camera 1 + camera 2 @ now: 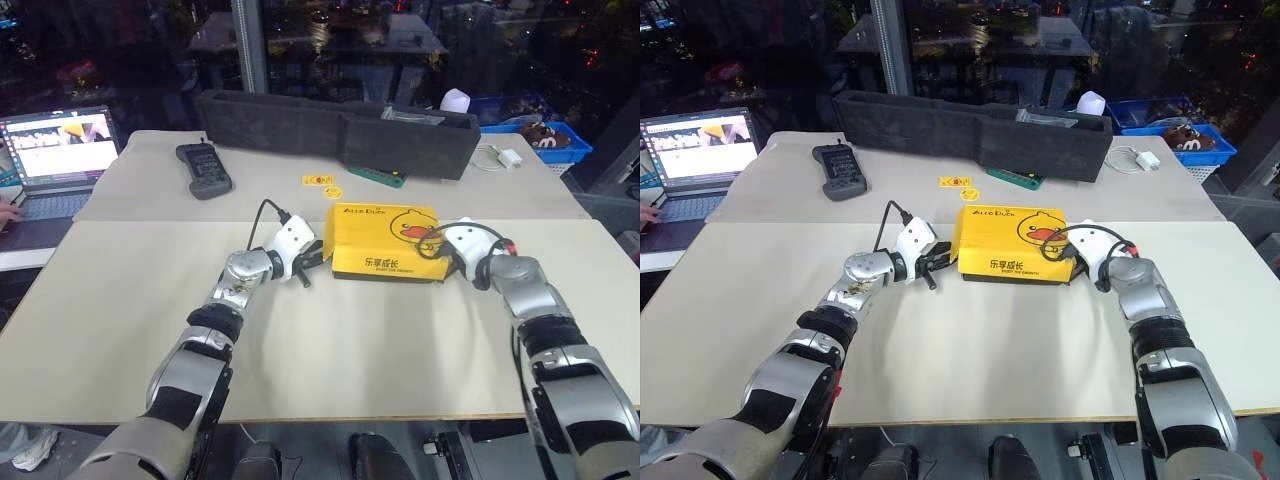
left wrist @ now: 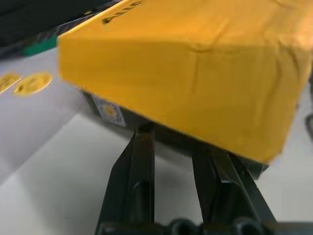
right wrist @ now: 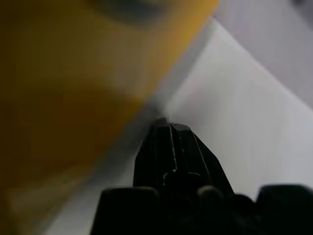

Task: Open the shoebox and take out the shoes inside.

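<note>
1. I see the shoebox (image 1: 385, 243) lying flat on the desk (image 1: 330, 340), a little past centre toward twelve o'clock, its yellow duck-printed lid down.
2. My left hand (image 1: 312, 262) sits just beside the box's end at nine o'clock. In the left wrist view its two black fingers (image 2: 139, 181) point at the dark lower side of the box, under the lid's edge; a slim gap shows between them there, and I read the hand as partly closed, with nothing gripped.
3. My right hand (image 1: 1073, 262) is at the box's three o'clock end, near the front corner. In the right wrist view the fingers (image 3: 168, 147) lie pressed together, shut and empty, the tip right at the foot of the box's yellow side. I cannot tell whether it touches.
4. I cannot see the shoes with the lid down.
5. Toward twelve o'clock from the box lies a long black foam tray (image 1: 330, 130) across the far desk, with a green item (image 1: 375, 176) at its foot.
6. Two small yellow stickers (image 1: 322, 183) lie between the tray and the box.
7. At eleven o'clock there is a dark handheld controller (image 1: 203, 168); further out at ten o'clock, an open laptop (image 1: 55, 160).
8. At one o'clock, a white charger (image 1: 508, 158) lies near a blue crate (image 1: 535, 135).
</note>
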You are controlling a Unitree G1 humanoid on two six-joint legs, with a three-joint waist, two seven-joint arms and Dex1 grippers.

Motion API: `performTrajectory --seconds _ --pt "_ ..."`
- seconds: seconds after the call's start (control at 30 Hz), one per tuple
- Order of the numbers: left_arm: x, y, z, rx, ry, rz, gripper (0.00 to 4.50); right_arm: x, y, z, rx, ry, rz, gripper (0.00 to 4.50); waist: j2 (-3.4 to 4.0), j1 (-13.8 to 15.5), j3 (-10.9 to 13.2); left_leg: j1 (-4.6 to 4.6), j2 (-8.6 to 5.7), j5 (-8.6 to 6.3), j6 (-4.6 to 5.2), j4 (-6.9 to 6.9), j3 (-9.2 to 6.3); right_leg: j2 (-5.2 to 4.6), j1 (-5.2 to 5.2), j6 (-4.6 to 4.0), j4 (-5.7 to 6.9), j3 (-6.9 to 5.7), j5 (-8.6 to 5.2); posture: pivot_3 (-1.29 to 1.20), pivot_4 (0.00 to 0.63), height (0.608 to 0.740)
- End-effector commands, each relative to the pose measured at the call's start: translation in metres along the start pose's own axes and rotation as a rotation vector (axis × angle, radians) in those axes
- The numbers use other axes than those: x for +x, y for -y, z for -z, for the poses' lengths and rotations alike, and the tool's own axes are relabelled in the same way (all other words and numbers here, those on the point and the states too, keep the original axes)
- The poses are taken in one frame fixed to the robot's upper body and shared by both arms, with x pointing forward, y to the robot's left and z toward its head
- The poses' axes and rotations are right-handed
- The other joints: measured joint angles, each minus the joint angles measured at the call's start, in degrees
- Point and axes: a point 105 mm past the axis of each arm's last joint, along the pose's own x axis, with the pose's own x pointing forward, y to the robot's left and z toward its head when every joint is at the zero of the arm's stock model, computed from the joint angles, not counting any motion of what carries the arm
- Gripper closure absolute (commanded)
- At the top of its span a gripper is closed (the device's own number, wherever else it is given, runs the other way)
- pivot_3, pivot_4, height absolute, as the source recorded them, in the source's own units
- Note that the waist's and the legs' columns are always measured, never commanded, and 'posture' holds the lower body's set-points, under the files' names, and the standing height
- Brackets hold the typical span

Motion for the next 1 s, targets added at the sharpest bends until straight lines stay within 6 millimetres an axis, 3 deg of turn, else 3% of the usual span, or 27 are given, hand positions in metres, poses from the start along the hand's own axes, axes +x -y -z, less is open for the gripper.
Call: performTrajectory --seconds 0.03,0.13,0.27,0.43,0.57,0.77,1.0 --pt "-0.001 -0.001 -0.016 0.075 0.047 0.026 3.33 0.002 -0.033 -0.055 -0.072 0.195 -0.158 4.5 0.01 -0.7 0.0 0.0 0.0 0.0 0.0 0.0 0.0 0.0 -0.01 0.0 0.02 0.01 0.0 0.0 0.15 0.715" --pt "-0.012 -0.003 -0.012 0.086 0.049 0.035 3.33 -0.002 -0.053 -0.07 -0.07 0.245 -0.233 4.5 0.09 -1.3 0.0 0.05 0.01 0.0 0.0 0.0 -0.02 0.02 -0.02 0.24 0.14 0.01 -0.15 0.0 0.15 0.715" --pt "-0.049 -0.003 -0.001 0.091 0.028 0.034 3.33 -0.006 -0.087 -0.089 -0.094 0.299 -0.323 4.5 0.13 -1.6 0.1 0.08 0.06 0.0 0.0 0.0 -0.03 0.04 -0.06 0.26 0.28 0.02 -0.16 0.0 0.15 0.715" --pt "-0.094 0.008 0.016 0.04 -0.041 -0.015 3.33 -0.009 -0.105 -0.098 -0.089 0.32 -0.358 4.5 0.18 -2.1 0.1 0.19 0.06 0.0 0.0 0.0 -0.03 0.03 -0.1 -0.08 0.62 0.06 -0.03 0.0 0.15 0.715" --pt "-0.122 0.014 0.023 -0.007 -0.091 -0.078 3.33 -0.012 -0.118 -0.103 -0.095 0.333 -0.391 4.5 0.21 -1.1 0.1 0.4 0.07 0.0 0.0 0.0 -0.03 0.04 0.01 0.21 0.71 0.03 -0.29 0.0 0.15 0.715" --pt "-0.133 0.011 0.028 -0.013 -0.14 -0.126 3.33 -0.016 -0.12 -0.095 -0.089 0.305 -0.396 4.5 0.21 -0.9 0.1 0.46 0.09 0.0 0.0 -0.01 -0.03 0.06 0.05 0.11 0.72 0.01 -0.37 0.0 0.15 0.715" --pt "-0.148 -0.01 0.045 -0.028 -0.176 -0.193 3.33 -0.026 -0.091 -0.063 -0.11 0.206 -0.347 4.5 0.21 -0.8 0.1 0.44 0.08 0.0 0.0 -0.01 -0.02 0.05 0.04 0.11 0.7 0.01 -0.37 0.0 0.15 0.715"
